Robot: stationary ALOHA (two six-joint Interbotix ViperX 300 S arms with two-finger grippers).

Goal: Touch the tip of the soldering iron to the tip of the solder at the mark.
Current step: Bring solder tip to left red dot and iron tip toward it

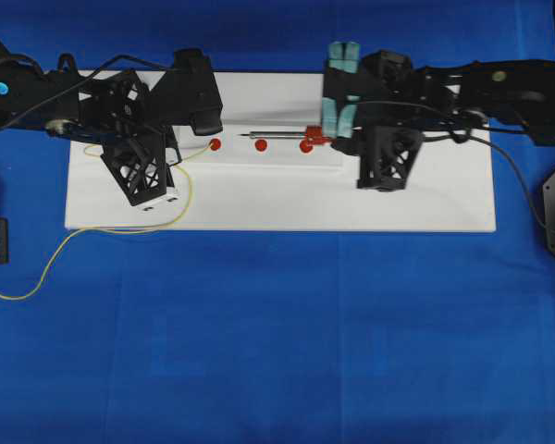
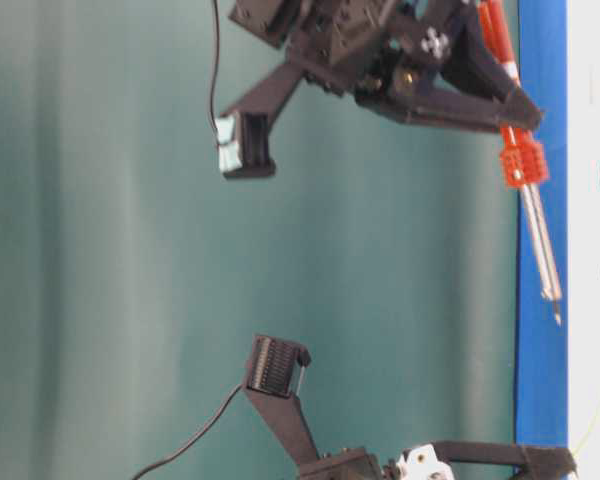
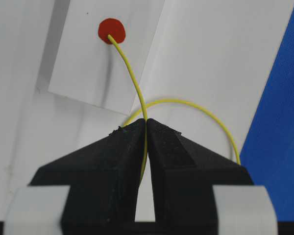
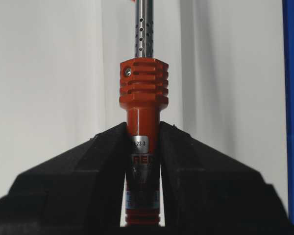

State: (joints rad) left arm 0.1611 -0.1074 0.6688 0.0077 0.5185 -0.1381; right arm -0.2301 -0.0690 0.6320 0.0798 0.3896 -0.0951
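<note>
We see the soldering iron [image 4: 143,147] with a glossy red-orange plastic handle, ribbed at its collar, and a shiny silver metal shaft pierced by small holes. The solder [image 3: 132,81] looks like smooth yellow wire. Both grippers [image 3: 146,128] [image 4: 143,134] show matt black, finely grained plastic. The white board [image 1: 425,203] looks smooth and matt, like paper. The blue table cover [image 1: 277,342] looks like matt cloth.

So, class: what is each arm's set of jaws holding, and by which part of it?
The left gripper pinches the solder a little behind its tip, which sits on a red mark. The right gripper clamps the soldering iron by its red-orange handle.
</note>
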